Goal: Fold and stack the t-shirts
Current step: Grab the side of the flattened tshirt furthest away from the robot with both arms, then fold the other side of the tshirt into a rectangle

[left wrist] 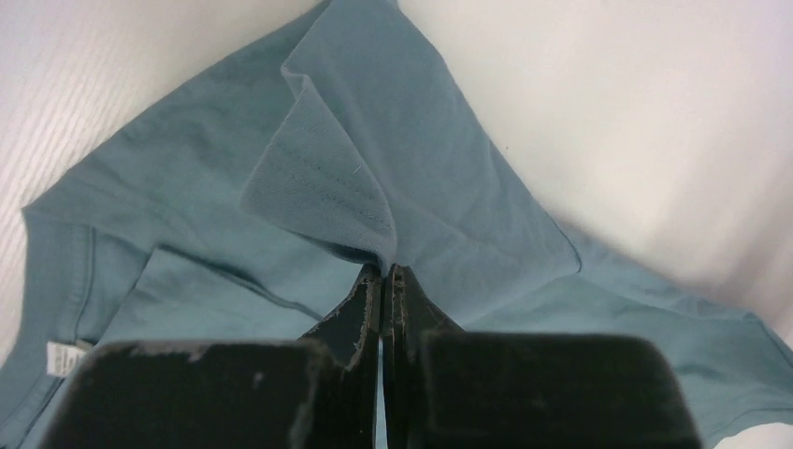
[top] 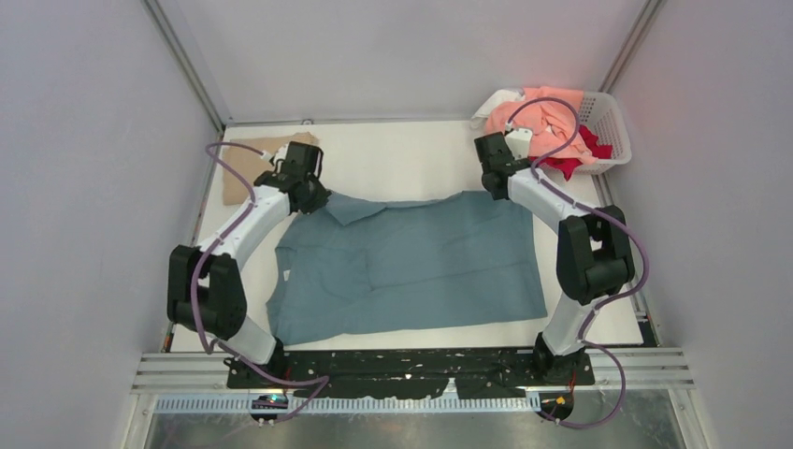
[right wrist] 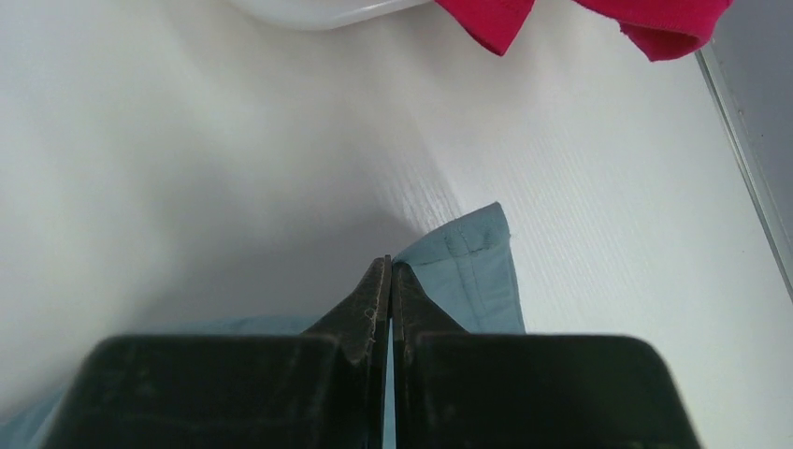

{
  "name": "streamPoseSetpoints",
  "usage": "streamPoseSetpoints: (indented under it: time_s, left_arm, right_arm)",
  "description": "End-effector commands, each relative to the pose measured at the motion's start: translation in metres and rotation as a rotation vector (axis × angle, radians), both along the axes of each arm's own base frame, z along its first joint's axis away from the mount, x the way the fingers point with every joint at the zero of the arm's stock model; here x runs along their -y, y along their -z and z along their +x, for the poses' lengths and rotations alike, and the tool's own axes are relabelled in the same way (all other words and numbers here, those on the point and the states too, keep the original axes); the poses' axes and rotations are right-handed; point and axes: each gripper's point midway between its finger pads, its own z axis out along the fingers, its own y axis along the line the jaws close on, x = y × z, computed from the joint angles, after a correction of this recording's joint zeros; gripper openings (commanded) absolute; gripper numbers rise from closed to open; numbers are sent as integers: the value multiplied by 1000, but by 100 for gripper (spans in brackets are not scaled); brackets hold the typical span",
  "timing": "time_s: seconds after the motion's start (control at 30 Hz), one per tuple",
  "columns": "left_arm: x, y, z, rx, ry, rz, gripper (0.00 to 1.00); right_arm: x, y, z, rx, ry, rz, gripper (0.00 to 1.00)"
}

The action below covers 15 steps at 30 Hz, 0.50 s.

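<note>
Left gripper [left wrist: 387, 273] is clamped on a peaked fold of the soft teal-blue t-shirt [top: 411, 267]; right gripper [right wrist: 391, 267] is clamped on its stitched hem corner, cloth spread rumpled between them

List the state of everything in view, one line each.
teal t-shirt, spread flat, far-left flap folded over
left gripper, shut on the teal t-shirt
right gripper, shut on the teal t-shirt
tan t-shirt, lying flat, far left
basket, upright, full
peach t-shirt, crumpled in the basket
red t-shirt, crumpled, hanging over the basket's rim
</note>
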Motion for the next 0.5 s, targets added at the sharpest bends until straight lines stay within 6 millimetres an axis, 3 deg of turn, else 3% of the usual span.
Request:
streamPoseSetpoints:
  time_s: [0.0, 0.47]
  left_arm:
    - [-11, -18, -24, 46, -35, 57, 0]
    - [-20, -27, -115, -9, -44, 167, 0]
  right_arm:
    - [1, -30, -2, 96, 0, -32, 6]
    - [9, -52, -24, 154, -36, -67, 6]
